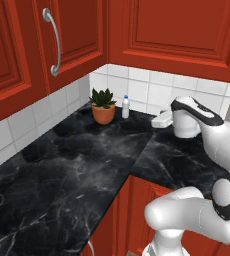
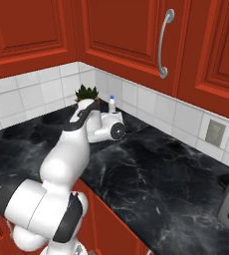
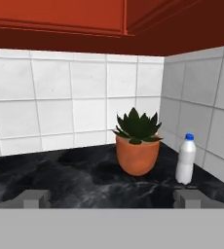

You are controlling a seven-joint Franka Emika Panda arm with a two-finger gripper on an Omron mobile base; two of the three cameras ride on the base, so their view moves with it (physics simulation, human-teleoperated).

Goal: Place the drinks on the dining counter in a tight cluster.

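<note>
Reaching toward the tiled corner, the gripper (image 3: 112, 198) hangs low over the black worktop (image 1: 62, 170), jaws spread wide and holding nothing. Beyond it stands a potted succulent (image 3: 137, 146), and just beside the pot, against the wall, a small blue-capped bottle (image 3: 186, 159). A careless approach could probably knock the bottle over or bump the pot. The bottle's label is too small to read.

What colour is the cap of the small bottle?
Blue, on a pale white bottle; the hand view shows it best.
</note>
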